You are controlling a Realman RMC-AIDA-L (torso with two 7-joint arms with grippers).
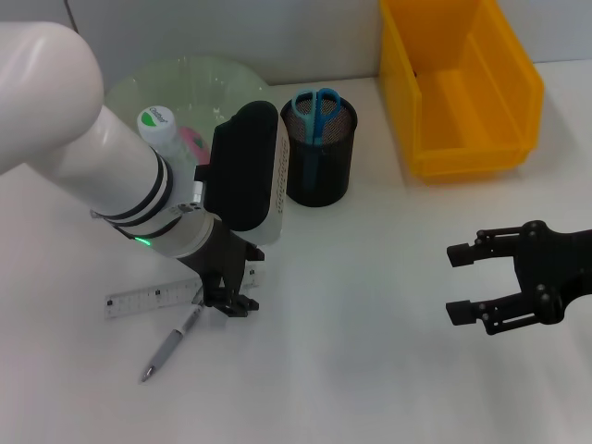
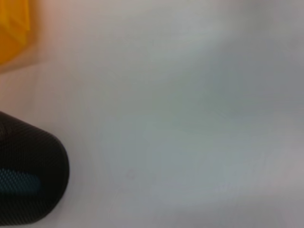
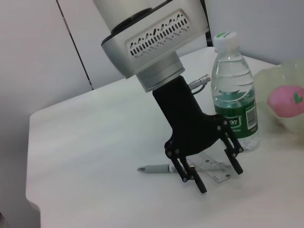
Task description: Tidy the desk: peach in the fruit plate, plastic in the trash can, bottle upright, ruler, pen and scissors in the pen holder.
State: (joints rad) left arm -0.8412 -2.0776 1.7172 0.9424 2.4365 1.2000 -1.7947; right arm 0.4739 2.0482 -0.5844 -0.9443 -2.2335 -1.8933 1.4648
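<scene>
My left gripper (image 1: 229, 303) is down at the table over the clear ruler (image 1: 148, 301) and the grey pen (image 1: 171, 344). In the right wrist view it (image 3: 219, 178) is open, its fingers (image 3: 189, 172) straddling one end of the ruler (image 3: 212, 167), with the pen (image 3: 154, 168) beside it. The bottle (image 1: 157, 122) stands upright by the green fruit plate (image 1: 185, 79), which holds the pink peach (image 1: 194, 143). Blue scissors (image 1: 316, 111) stick out of the black mesh pen holder (image 1: 321, 157). My right gripper (image 1: 486, 289) hangs open at the right, holding nothing. The bottle is plastic.
A yellow bin (image 1: 458, 92), the trash can, stands at the back right. In the left wrist view only the pen holder (image 2: 26, 183) and a corner of the bin (image 2: 12, 28) show. The bottle (image 3: 235, 99) stands close behind my left gripper.
</scene>
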